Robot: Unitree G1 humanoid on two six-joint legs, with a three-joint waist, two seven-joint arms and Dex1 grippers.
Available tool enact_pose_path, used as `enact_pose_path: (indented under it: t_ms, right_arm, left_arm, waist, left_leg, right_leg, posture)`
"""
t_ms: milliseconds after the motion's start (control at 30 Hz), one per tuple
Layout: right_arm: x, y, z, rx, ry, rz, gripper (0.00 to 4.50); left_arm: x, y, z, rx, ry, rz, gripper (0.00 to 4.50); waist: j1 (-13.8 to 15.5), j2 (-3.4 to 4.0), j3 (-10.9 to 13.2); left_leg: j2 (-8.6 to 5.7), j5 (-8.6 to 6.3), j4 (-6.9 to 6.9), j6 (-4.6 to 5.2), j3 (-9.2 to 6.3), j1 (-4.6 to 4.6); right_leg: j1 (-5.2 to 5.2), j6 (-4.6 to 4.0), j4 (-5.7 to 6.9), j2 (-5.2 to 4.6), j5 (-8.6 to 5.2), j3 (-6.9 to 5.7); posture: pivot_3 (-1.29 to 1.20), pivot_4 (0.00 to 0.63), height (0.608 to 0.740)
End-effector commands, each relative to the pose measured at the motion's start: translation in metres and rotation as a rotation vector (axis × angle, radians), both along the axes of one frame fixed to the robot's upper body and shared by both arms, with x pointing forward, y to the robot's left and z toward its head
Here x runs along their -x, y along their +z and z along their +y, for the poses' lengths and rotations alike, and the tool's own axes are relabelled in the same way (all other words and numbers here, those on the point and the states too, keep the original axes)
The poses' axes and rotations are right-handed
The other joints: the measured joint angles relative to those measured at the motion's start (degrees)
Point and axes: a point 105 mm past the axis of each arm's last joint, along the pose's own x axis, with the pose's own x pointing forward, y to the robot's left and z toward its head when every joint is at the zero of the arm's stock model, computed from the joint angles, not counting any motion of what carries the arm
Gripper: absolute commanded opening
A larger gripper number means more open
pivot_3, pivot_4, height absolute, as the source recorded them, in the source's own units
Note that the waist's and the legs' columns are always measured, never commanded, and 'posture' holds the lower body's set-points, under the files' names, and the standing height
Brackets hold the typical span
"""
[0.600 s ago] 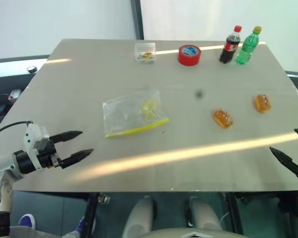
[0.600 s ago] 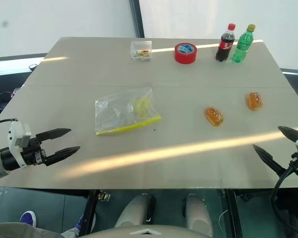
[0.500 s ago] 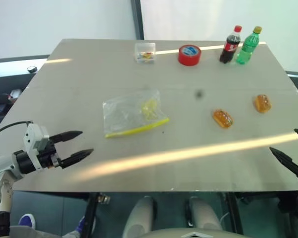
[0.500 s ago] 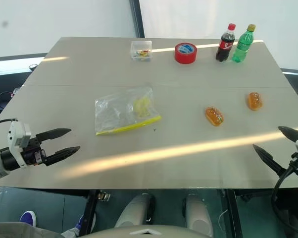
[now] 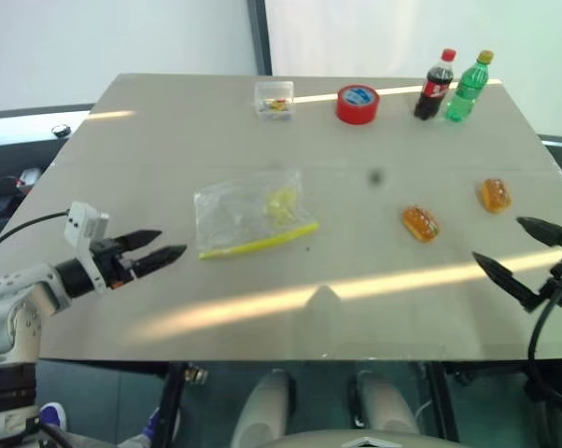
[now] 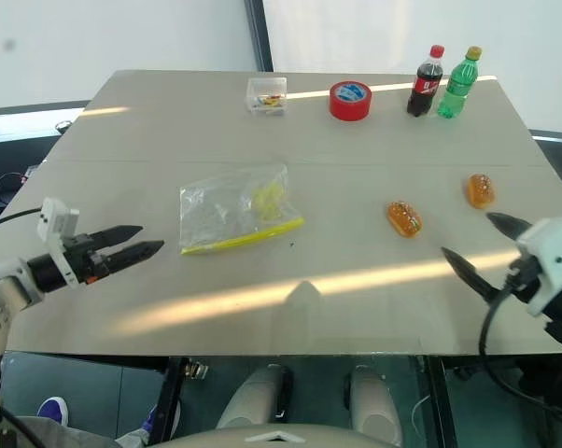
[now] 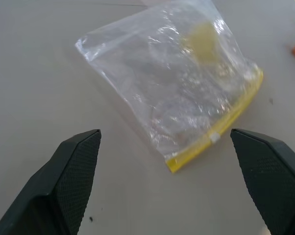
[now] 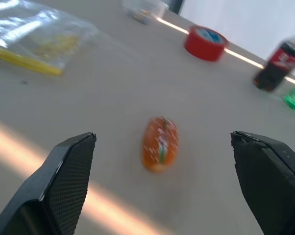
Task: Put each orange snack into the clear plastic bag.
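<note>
**Right gripper lined up on nearer snack; left gripper facing the bag**

The right gripper (image 6: 477, 245) stands with jaws spread wide and nothing between them, hovering over the near right part of the table (image 5: 356, 308). The nearer orange snack (image 5: 420, 223) lies ahead of it and toward the table's middle, apart from the fingertips. In the right wrist view this snack (image 8: 159, 143) sits between the two open fingers, its long axis running roughly along the line of approach, so I judge the jaws would close across its short width. The second orange snack (image 5: 494, 194) lies farther back and nearer the right edge, well apart from the first. The right arm is clearly the nearer to both.

The left gripper (image 5: 152, 250) is likewise wide open and empty, over the near left part of the table, pointing toward the clear plastic bag (image 5: 248, 214). The bag lies flat just ahead of its fingertips, not touching them. Its yellow strip (image 7: 221, 131) runs along the near edge, slanted across the approach, with the near corner closest to the left gripper.

Room for moving is good: bare table lies around both snacks and the bag. A clear box (image 5: 273, 98), red tape roll (image 5: 358, 102) and two bottles (image 5: 454, 85) stand at the far edge, well clear. The far snack's closeness to the right edge is the one risk if it gets nudged.
</note>
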Motion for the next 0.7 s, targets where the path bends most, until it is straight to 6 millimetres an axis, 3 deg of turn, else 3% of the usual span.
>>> enact_pose_path:
  t_ms: [33, 133, 233, 333, 567, 700]
  right_arm:
    - [0.002, 0.010, 0.042, 0.000, 0.162, -0.026, 4.50]
    - [0.004, 0.010, 0.073, 0.011, 0.290, -0.020, 4.50]
    - [0.005, 0.010, 0.086, 0.011, 0.337, -0.029, 4.50]
    - [0.007, 0.008, 0.089, 0.019, 0.347, -0.030, 4.50]
    - [0.013, 0.003, 0.080, 0.052, 0.308, -0.021, 4.50]
    - [0.016, 0.003, 0.077, 0.056, 0.275, -0.026, 4.50]
  left_arm:
    - [-0.009, -0.005, 0.002, 0.109, 0.044, 0.136, 4.48]
    - [-0.023, -0.016, -0.005, 0.167, 0.038, 0.233, 4.48]
    - [-0.032, -0.027, -0.012, 0.203, 0.005, 0.313, 4.48]
    - [-0.039, -0.034, -0.022, 0.248, -0.043, 0.367, 4.48]
    - [-0.034, -0.046, -0.068, 0.362, -0.305, 0.508, 4.48]
    - [-0.040, -0.060, -0.088, 0.390, -0.323, 0.531, 4.48]
  waist:
    - [-0.1, 0.00, 0.0]
    - [-0.1, -0.02, 0.0]
    - [0.2, -0.07, 0.0]
    - [0.4, -0.06, 0.0]
    - [0.4, -0.03, -0.1]
    - [0.3, 0.01, -0.2]
  left_leg:
    - [-0.01, 0.00, 0.00, 0.00, -0.02, 0.00]
    - [-0.07, 0.00, 0.00, 0.00, -0.05, -0.07]
    - [-0.21, 0.01, 0.03, -0.02, -0.15, -0.45]
    - [-0.48, 0.01, 0.04, -0.02, -0.23, -0.49]
    - [-0.61, 0.01, 0.17, 0.00, -0.11, -0.46]
    - [-0.60, 0.02, 0.24, 0.00, -0.16, -0.36]
  right_leg:
    - [0.00, 0.00, 0.01, 0.02, 0.00, -0.02]
    - [-0.04, 0.00, 0.00, 0.01, 0.00, -0.01]
    - [-0.38, -0.01, 0.05, 0.00, 0.00, -0.10]
    - [-0.38, 0.00, 0.06, -0.14, 0.00, -0.19]
    - [-0.29, 0.01, 0.23, -0.20, -0.01, -0.31]
    - [-0.15, 0.02, 0.31, -0.20, -0.02, -0.38]
  posture:
    - [0.00, 0.150, 0.740]
    - [0.00, 0.150, 0.740]
    - [0.00, 0.150, 0.740]
    - [0.00, 0.150, 0.740]
    - [0.00, 0.150, 0.740]
    - [0.00, 0.150, 0.740]
